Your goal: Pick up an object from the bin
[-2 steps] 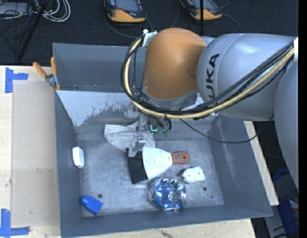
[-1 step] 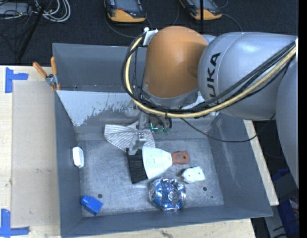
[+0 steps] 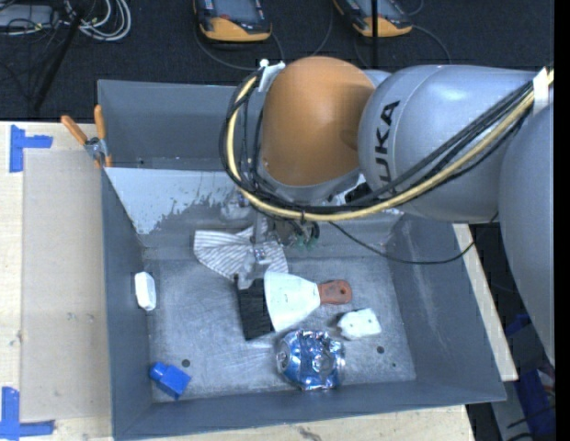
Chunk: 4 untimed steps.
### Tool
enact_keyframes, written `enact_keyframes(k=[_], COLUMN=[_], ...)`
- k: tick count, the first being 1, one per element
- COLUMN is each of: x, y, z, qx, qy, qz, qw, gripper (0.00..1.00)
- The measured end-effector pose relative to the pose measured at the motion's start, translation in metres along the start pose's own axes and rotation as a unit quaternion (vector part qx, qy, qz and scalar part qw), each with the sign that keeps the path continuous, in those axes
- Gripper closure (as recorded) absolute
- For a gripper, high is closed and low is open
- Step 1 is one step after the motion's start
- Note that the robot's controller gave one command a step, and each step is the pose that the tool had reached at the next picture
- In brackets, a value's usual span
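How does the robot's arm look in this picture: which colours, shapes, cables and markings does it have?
The arm is made of thick, rounded silver-grey segments. One bears the black lettering KUKA. Its wrist is capped by a smooth orange dome-shaped cover. A bundle of black and pale yellow cables runs along the segments and loops around the cover.

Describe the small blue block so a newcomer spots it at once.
Go to the near corner of the grey bin, on the view's left. The blue block lies there alone, below a white oblong piece. It is solid blue and angular, unlike the crinkled blue-silver wad to its right.
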<state>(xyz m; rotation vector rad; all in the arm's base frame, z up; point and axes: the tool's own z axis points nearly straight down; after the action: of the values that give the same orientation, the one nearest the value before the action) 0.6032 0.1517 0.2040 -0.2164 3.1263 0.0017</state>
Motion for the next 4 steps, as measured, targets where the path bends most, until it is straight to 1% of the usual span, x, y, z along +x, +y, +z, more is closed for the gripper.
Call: enact_keyframes(k=[1, 2, 3, 4], x=[0.006, 0.024, 0.032, 0.034], y=[-0.009, -0.031, -0.04, -0.065], z=[0.037, 0.085, 0.114, 0.126], qx=[-0.001, 0.0, 0.001, -0.005], qy=[0.007, 0.0019, 0.0072, 0.0077], qz=[-0.114, -0.017, 0.044, -0.029], qw=[0.9934, 0.9998, 0.999, 0.9995], gripper=[0.0, 0.0, 0.0, 1.0])
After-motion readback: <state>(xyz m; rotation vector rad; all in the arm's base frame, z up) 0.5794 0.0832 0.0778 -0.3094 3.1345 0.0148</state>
